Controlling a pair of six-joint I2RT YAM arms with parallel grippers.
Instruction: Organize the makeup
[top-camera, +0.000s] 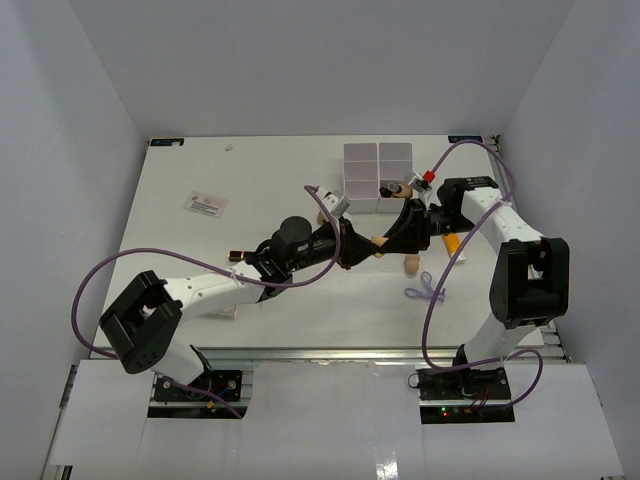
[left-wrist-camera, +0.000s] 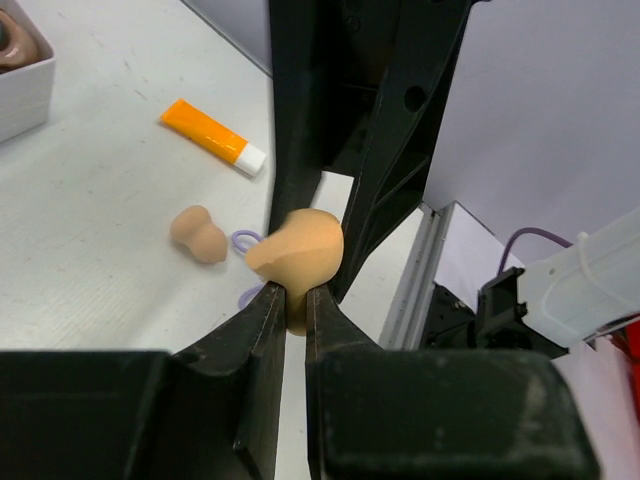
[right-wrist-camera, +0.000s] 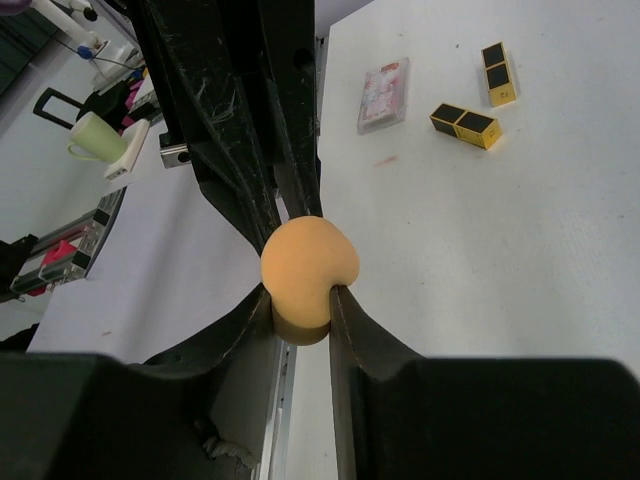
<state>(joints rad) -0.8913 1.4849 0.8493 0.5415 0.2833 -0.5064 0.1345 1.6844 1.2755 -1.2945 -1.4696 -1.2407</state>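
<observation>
A tan egg-shaped sponge hangs above the table, held from both sides. My left gripper is shut on its narrow end. From the opposite side, my right gripper is shut on the same sponge, its jaws pressing into it. In the top view the two grippers meet at the sponge, just in front of the white box. A second tan sponge lies on the table beside a purple loop. An orange-white tube lies farther off.
Two black-and-gold lipstick pieces and a small flat packet lie on the left part of the table. A card sits at the far left. The box compartment holds a brown-tipped piece. The table's metal front edge runs below the grippers.
</observation>
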